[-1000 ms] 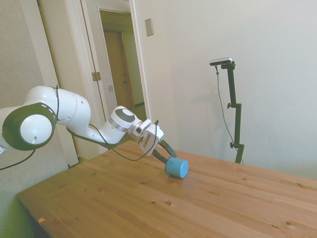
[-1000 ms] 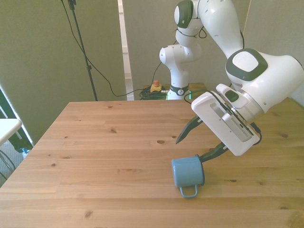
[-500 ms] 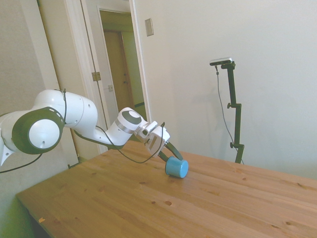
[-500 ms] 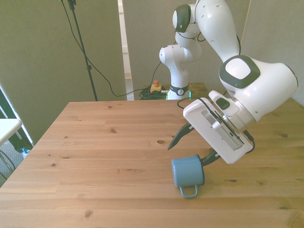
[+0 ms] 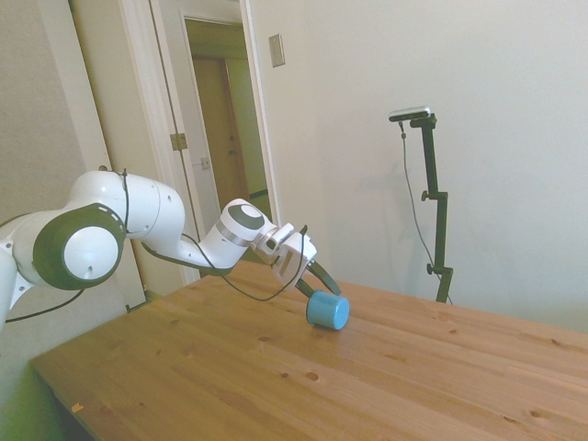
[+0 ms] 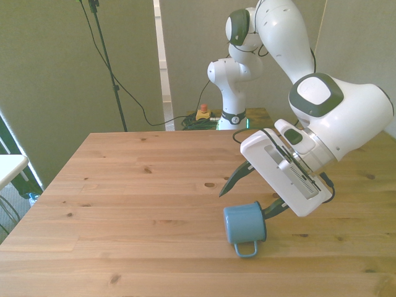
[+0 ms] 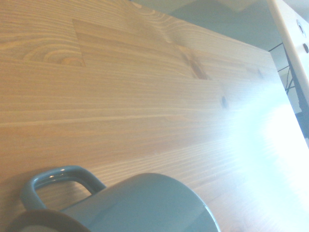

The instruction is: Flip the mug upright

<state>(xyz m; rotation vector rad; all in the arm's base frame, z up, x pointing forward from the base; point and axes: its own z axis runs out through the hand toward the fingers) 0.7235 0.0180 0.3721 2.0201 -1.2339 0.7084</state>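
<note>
The light-blue mug lies on its side on the wooden table, well back from the front edge, with its handle flat on the wood. In the side view the mug shows one round end. My gripper is open, tilted low just behind the mug. One dark finger touches or nearly touches the mug's end at the front view's right. The other finger hangs free above the wood. In the side view the gripper sits right at the mug. The wrist view shows the mug and its handle from close by.
Bare wood surrounds the mug. Open wood runs on below the mug's handle. A white object stands off the table at the front view's left. A small red and yellow button box sits beyond the far edge.
Over the last second the gripper came down and shifted toward the front view's left, closing in on the mug. The mug has not moved, and the fingers stayed open.
</note>
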